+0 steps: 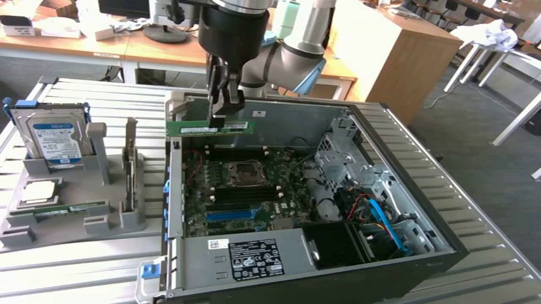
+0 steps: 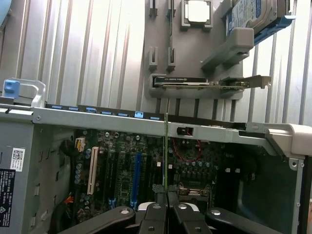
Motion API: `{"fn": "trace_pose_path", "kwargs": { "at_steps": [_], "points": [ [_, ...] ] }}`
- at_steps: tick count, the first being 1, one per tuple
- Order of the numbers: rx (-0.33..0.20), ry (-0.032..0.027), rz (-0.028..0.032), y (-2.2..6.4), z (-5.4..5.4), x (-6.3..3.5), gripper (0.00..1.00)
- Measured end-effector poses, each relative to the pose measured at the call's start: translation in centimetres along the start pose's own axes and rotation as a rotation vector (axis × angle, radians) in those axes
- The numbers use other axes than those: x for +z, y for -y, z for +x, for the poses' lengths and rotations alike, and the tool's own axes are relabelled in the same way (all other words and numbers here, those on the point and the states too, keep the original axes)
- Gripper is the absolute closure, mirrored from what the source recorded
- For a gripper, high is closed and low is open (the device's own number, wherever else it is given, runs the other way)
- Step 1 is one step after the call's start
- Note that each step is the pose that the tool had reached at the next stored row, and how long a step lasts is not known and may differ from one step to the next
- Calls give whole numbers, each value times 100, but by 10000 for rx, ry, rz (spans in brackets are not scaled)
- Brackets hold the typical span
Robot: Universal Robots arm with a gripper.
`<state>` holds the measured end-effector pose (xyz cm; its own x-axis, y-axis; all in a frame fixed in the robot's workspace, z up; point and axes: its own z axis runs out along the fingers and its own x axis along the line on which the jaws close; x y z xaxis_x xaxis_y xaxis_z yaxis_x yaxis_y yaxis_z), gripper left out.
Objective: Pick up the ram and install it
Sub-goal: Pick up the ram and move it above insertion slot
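My gripper (image 1: pixel 222 118) is shut on the ram (image 1: pixel 211 127), a narrow green stick with a white sticker. I hold it level in the air above the far left rim of the open computer case (image 1: pixel 422 190). The motherboard (image 1: pixel 245 190) with its black memory slots (image 1: pixel 247 195) lies below and nearer. In the wrist view the ram (image 2: pixel 166 156) shows edge-on as a thin green line rising from between my fingers (image 2: pixel 155 214), over the case's side rail (image 2: pixel 97 116).
A grey holder (image 1: pixel 76 221) stands at the exterior view's left. It carries a hard drive (image 1: pixel 55 136), a dark expansion card (image 1: pixel 131 164), a processor (image 1: pixel 38 192) and another green stick (image 1: pixel 68 209). The power supply (image 1: pixel 245 256) fills the case's near corner.
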<state>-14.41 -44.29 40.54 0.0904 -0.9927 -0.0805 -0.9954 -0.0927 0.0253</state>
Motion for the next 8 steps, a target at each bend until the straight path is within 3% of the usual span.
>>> {"fn": "trace_pose_path", "kwargs": {
  "at_steps": [8],
  "points": [
    [0,0,0,73,7,-2,88]
  ]
}}
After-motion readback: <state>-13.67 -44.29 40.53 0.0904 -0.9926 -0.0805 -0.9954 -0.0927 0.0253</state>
